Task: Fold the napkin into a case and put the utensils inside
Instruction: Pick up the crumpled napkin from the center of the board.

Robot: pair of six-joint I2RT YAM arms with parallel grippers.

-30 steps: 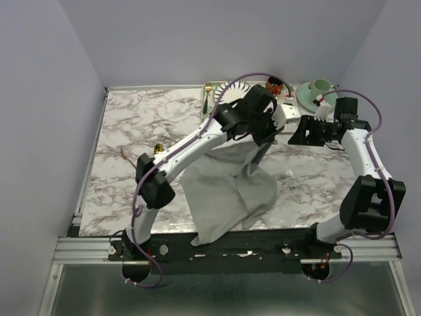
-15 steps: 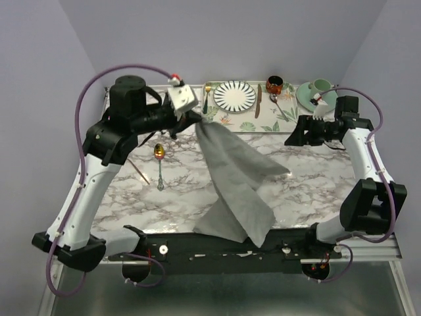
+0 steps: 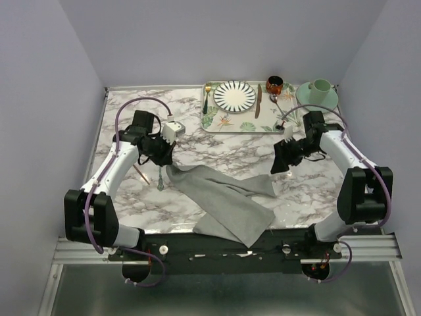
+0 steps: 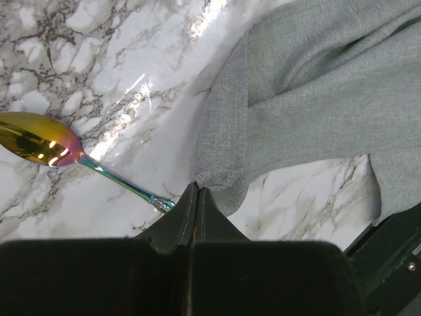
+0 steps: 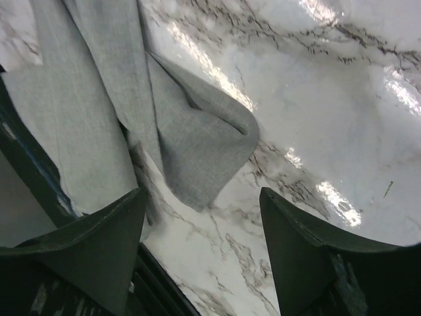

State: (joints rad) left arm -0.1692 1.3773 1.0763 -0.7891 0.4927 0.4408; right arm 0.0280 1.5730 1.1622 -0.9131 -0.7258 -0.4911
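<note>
Marble table (image 3: 125, 118), seen from above and from both wrists. Nearest, the napkin (image 3: 227, 201) lies unfolded and rumpled as a long grey band running from left of centre to the near edge, where one corner hangs over the table's lip. Its right side ends in a loose, rounded flap (image 5: 197, 141).

The left gripper (image 4: 198, 192) sits at the napkin's far-left corner; its jaws are pressed together with the cloth's corner pinched between the tips. The right gripper (image 5: 200, 201) is poised over the flap on the right with its jaws spread wide and nothing between them.

Just beside the pinched corner, on its left, lies the spoon (image 4: 59, 148), bowl iridescent gold, its slim green handle running up to the left gripper's fingertips. The copper-pink fork (image 3: 141, 175) lies a little further left, partly hidden under the left arm.

At the far edge stands a leaf-patterned tray (image 3: 230, 124) carrying a striped plate (image 3: 235, 96), a gold fork (image 3: 206, 97) on the plate's left and a brown-handled knife (image 3: 258, 101) on its right. A green cup (image 3: 320, 87) on its saucer stands at the far right.
</note>
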